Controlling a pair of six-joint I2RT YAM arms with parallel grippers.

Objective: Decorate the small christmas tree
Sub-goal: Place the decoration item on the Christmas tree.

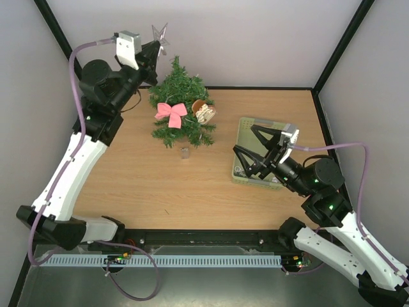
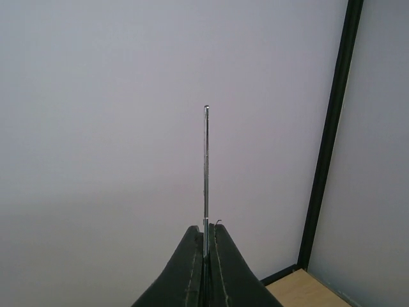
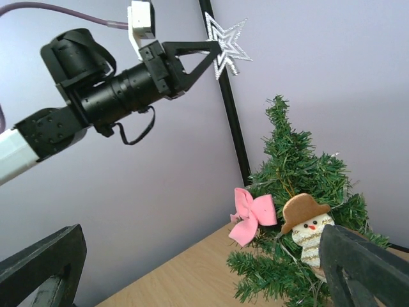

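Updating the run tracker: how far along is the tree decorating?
Done: pink bow and snowman ornament are on the small christmas tree. In hand: left claw shut on a silver star, raised off to the side of the treetop. To do: seat the star on top. The right claw hangs open over the pale green basket; its contents are hidden.

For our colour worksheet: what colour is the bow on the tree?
Pink bow; clearest in the right wrist view.

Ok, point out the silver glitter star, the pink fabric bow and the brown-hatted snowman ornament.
silver glitter star (image 3: 239,55), right wrist view, its right arm.
pink fabric bow (image 3: 253,214), right wrist view, centre knot.
brown-hatted snowman ornament (image 3: 311,226), right wrist view, white face.
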